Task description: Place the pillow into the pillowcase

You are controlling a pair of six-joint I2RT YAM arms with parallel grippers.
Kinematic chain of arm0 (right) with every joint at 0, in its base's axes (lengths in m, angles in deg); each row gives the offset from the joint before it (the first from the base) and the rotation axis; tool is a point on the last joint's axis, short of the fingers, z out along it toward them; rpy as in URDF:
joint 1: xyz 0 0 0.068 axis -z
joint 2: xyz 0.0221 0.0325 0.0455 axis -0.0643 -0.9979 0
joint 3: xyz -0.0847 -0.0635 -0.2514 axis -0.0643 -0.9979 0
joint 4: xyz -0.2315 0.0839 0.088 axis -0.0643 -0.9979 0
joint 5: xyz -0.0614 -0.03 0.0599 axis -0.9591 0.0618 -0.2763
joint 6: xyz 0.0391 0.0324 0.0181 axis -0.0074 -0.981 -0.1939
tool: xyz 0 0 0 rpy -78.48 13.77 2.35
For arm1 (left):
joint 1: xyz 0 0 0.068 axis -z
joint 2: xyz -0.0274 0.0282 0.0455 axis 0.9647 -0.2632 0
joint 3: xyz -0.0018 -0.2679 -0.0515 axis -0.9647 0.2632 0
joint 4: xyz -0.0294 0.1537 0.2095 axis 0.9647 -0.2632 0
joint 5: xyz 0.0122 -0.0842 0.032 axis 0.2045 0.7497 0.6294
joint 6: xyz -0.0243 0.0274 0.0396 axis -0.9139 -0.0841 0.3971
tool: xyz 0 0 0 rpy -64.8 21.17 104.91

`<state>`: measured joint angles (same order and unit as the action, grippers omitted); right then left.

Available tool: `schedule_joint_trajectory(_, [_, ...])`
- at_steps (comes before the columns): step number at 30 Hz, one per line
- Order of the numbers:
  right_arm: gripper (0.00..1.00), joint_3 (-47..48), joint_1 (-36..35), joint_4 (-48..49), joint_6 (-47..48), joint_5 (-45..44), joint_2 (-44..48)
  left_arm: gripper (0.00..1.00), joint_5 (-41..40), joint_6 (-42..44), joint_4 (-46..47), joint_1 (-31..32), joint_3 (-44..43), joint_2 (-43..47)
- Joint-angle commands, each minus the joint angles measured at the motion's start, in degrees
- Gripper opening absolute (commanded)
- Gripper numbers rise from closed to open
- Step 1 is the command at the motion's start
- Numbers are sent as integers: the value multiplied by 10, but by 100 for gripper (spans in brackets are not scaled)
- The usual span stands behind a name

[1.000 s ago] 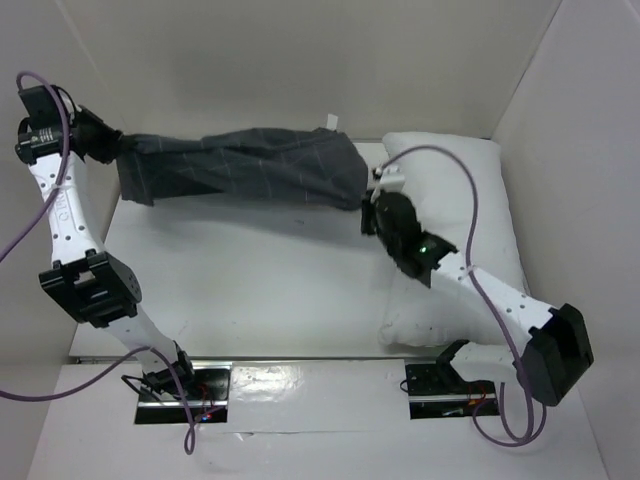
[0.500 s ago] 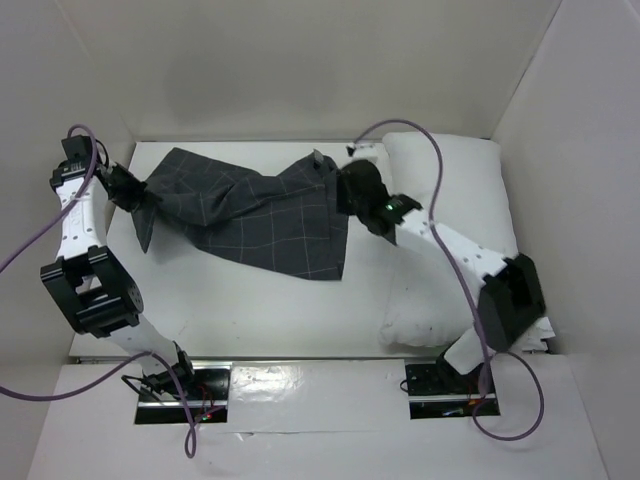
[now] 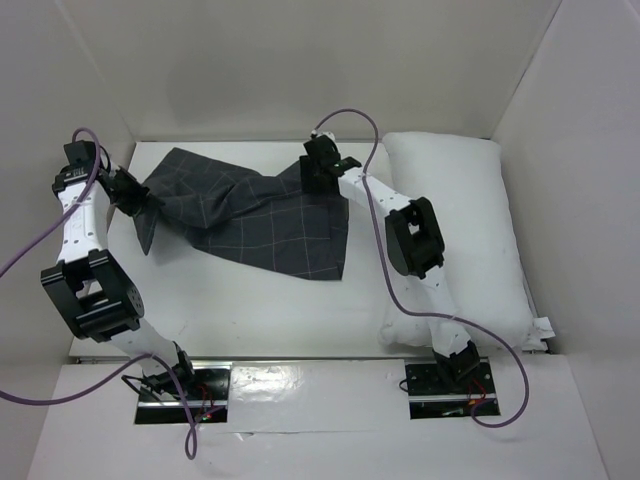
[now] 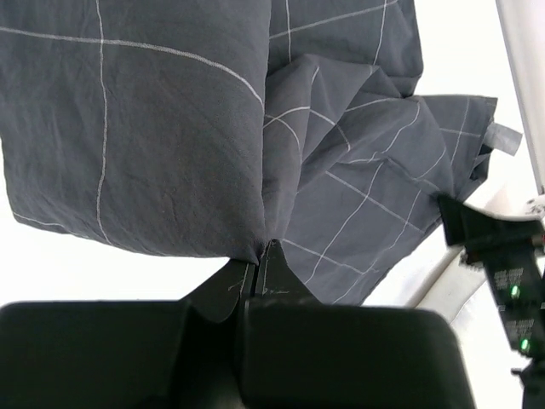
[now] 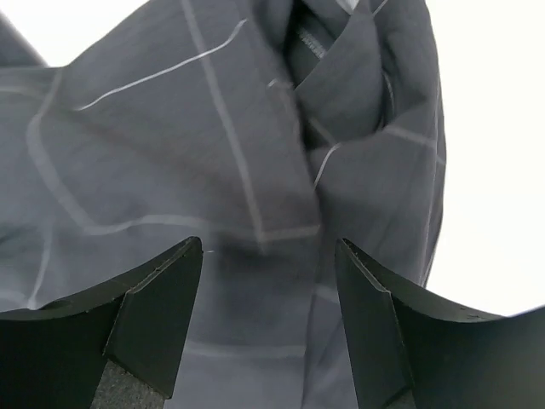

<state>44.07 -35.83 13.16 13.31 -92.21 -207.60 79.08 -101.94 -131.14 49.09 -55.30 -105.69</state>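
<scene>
Left wrist: left claw clenched on pillowcase; right wrist alone shows right claw released.

White tabletop, plain white walls on three sides, glossy near ledge

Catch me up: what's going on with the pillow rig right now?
The left claw is shut on one edge of the pillowcase, which lies crumpled across the left and middle of the table. The right claw is open just above the pillowcase's other end and grips nothing. The pillow lies along the right side, entirely outside the pillowcase, so no stuffing has been done yet.
</scene>
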Motion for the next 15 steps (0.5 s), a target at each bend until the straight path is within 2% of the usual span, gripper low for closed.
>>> schedule_joint_trajectory(1, [71, 66, 6, -21, -8, 24, -23, 0, 6, 17, 12, -1, 7, 30])
schedule_joint_trajectory(5, [71, 61, 16, -21, -8, 37, -37, 0, 6, 17, 12, -1, 7, 30])
schedule_joint_trajectory(7, [64, 56, 23, -4, -8, 51, -37, 0, 6, 17, 12, -1, 7, 30])
schedule_joint_trajectory(8, [58, 50, 23, -3, -8, 58, -37, 0, 6, 17, 12, -1, 7, 30])
schedule_joint_trajectory(9, [43, 44, 23, 3, -8, 66, -37, 0, 6, 17, 12, -1, 7, 30])
schedule_joint_trajectory(10, [32, 43, 23, 10, -8, 72, -30, 0, 6, 17, 12, -1, 7, 30])
schedule_joint_trajectory(13, [7, 29, 23, 18, -8, 72, -5, 0, 0, 17, 12, -1, 7, 30])
schedule_joint_trajectory(15, [2, 29, 23, 25, -8, 66, 17, 0, 0, 17, 12, -1, 7, 30])
